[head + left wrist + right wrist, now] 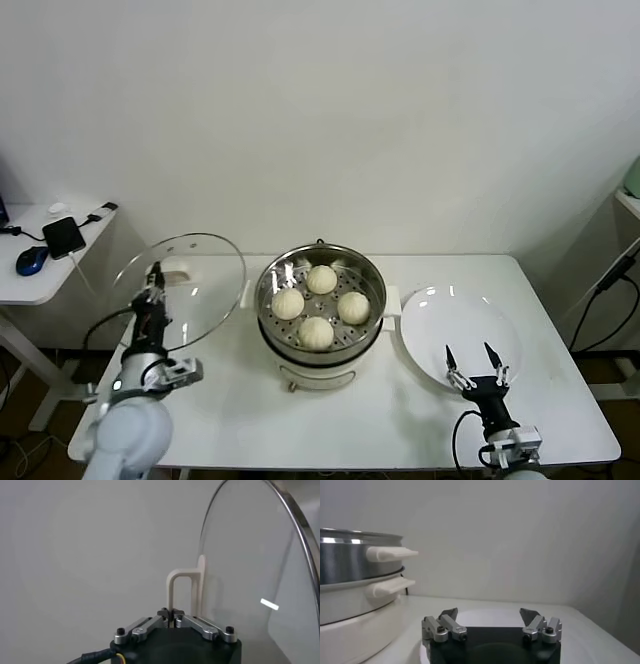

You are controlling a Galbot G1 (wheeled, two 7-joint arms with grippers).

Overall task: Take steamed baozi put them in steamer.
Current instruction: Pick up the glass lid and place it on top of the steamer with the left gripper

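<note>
Several cream-white steamed baozi [321, 279] lie on the perforated tray inside the shiny steamer [262, 300] at the table's middle. In the right wrist view the steamer [350, 555] shows side-on, on its white base. My left gripper [155, 275] is left of the steamer and holds the round glass lid [200, 285] tilted up above the table. In its wrist view the left gripper [171, 614] is shut on the lid's white handle [182, 587]. My right gripper [469, 352] hovers open over the near edge of the white plate [450, 315], which has nothing on it. Nothing sits between the jaws of the right gripper [489, 614].
A low side table at far left carries a phone [63, 237] and a blue mouse [32, 260]. The white table's front edge [380, 462] runs just behind my right gripper. A cable [610, 290] hangs at the right.
</note>
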